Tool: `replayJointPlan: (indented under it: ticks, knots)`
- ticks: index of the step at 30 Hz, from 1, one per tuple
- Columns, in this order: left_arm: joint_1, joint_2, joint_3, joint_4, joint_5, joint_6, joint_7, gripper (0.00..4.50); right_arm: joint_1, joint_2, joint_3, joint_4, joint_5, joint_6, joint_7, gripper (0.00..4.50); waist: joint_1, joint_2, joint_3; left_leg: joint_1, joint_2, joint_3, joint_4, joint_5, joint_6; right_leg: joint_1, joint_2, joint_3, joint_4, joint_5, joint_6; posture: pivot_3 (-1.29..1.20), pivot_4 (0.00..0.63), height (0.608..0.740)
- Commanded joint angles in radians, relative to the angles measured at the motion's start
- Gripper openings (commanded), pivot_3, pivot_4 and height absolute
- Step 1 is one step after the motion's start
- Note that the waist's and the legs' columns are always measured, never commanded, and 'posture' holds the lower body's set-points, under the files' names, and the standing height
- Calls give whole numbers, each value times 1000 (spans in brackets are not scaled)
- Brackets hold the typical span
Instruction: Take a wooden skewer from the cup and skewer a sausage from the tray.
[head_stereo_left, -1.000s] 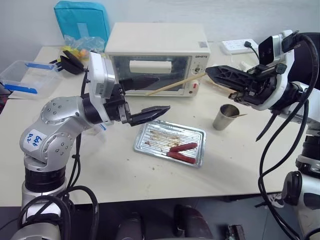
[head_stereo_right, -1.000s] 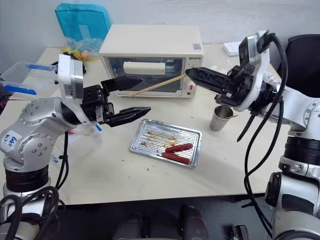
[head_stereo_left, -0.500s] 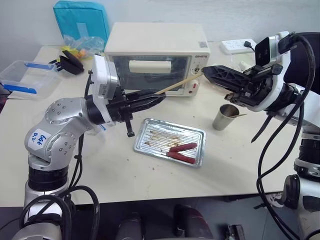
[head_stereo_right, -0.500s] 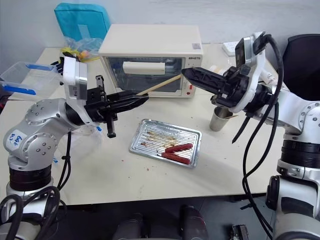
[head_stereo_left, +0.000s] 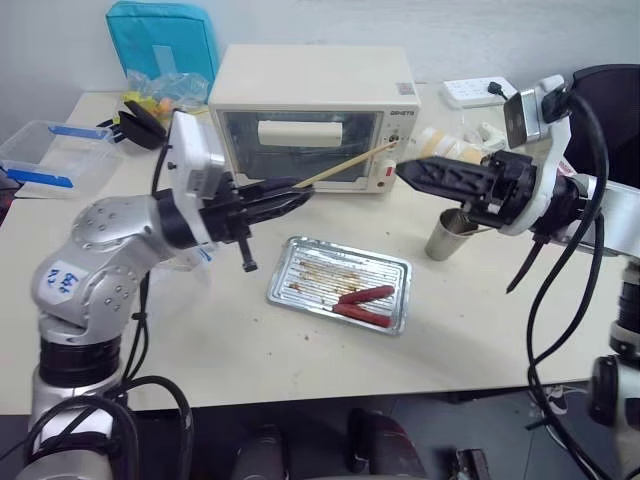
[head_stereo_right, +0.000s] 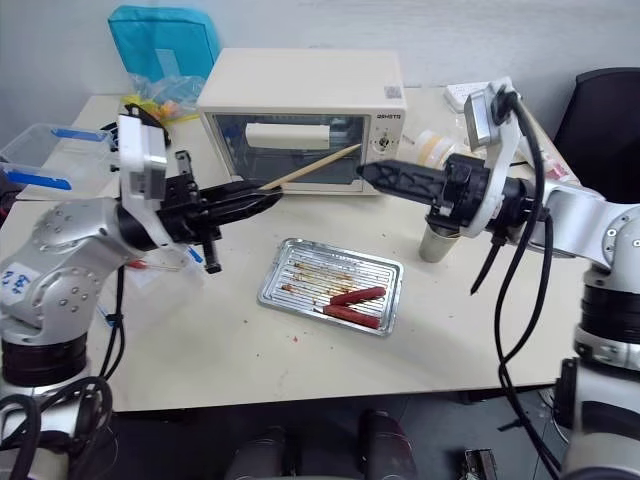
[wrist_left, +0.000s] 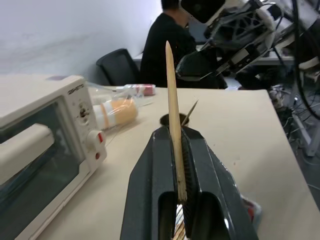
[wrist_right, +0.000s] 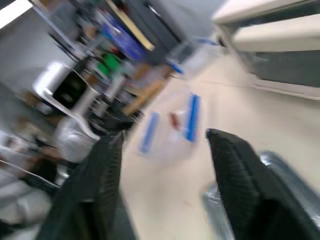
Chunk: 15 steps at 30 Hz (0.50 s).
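A: Head cam first. L gripper (head_stereo_left: 300, 194) is up over the table (head_stereo_left: 250, 340), in front of the toaster oven (head_stereo_left: 315, 110), jaws pressed together on the wooden skewer (head_stereo_left: 345, 165). The stick pokes out past the tips, up and toward the R arm.

B: And the R gripper (head_stereo_left: 405, 172)?

A: Level, pointing at the L one, just off the skewer's far end, not touching it. Cup (head_stereo_left: 452, 234) sits on the table under that arm, w/ another stick in it.

B: Tray?

A: Tray (head_stereo_left: 340, 285) is between the arms, nearer the table's front edge. Two sausages lie side by side in its right part; the sausage (head_stereo_left: 367, 294) is untouched.

B: L wrist cam?

A: Both fingers (wrist_left: 150, 200) pinch the skewer (wrist_left: 172, 115) upright between them. Oven on one side, cup rim (wrist_left: 175, 120) just past the tips, a person (wrist_left: 170, 50) seated at the back.

B: R wrist cam?

A: Blurry, but the two fingers (wrist_right: 240, 185) are spread wide w/ nothing between. Blue-clipped clear box (wrist_right: 175, 125) beyond them.
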Motion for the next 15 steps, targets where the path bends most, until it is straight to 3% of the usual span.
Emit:
replayJointPlan:
  ticks: [1,5,8,11,15]
  knots:
    - [62,89,89,-45,-20,11,-49,0,43,-152,142,-145,-396,-194,345,2672,-1,0,0,0,0,0,0,0,0,0,0,0,0,0,0,0,150,740]
    - [212,222,182,-75,-52,47,-152,0,70,-238,330,-140,-786,-476,593,2672,-8,0,0,1,1,-2,0,-2,0,-1,0,0,-3,0,0,0,150,740]
    - [324,287,243,-130,-94,76,-221,0,57,-206,371,-122,-889,-535,667,2672,-7,0,1,1,1,-1,0,-3,0,-2,0,1,-3,0,0,0,150,740]
    - [411,317,283,-185,-115,85,-252,0,49,-166,415,-125,-975,-563,707,3274,-4,0,1,1,2,-1,0,-3,-1,-2,0,1,-2,0,-1,0,150,740]
    - [417,312,291,-223,-155,99,-215,0,58,-112,478,-86,-1167,-704,717,4476,1,0,1,1,1,0,1,-3,-1,-2,0,0,-1,-1,-2,0,150,740]
